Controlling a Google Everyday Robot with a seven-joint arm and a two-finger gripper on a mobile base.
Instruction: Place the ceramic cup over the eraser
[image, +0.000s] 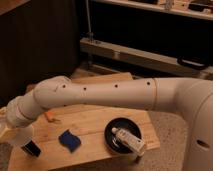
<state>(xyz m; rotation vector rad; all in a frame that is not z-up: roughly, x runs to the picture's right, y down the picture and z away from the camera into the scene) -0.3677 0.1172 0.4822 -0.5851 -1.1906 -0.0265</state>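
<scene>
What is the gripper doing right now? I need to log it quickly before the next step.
Gripper, at the lower left beneath the wrist: closed, apparently holding the ceramic cup high above the table.

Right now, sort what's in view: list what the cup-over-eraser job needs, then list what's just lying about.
Job:
- cup, held in the gripper at the left end of the table
- eraser, on the table well below the cup

Lying about:
- blue pad
- orange piece
- black bowl
- tube in the bowl
</scene>
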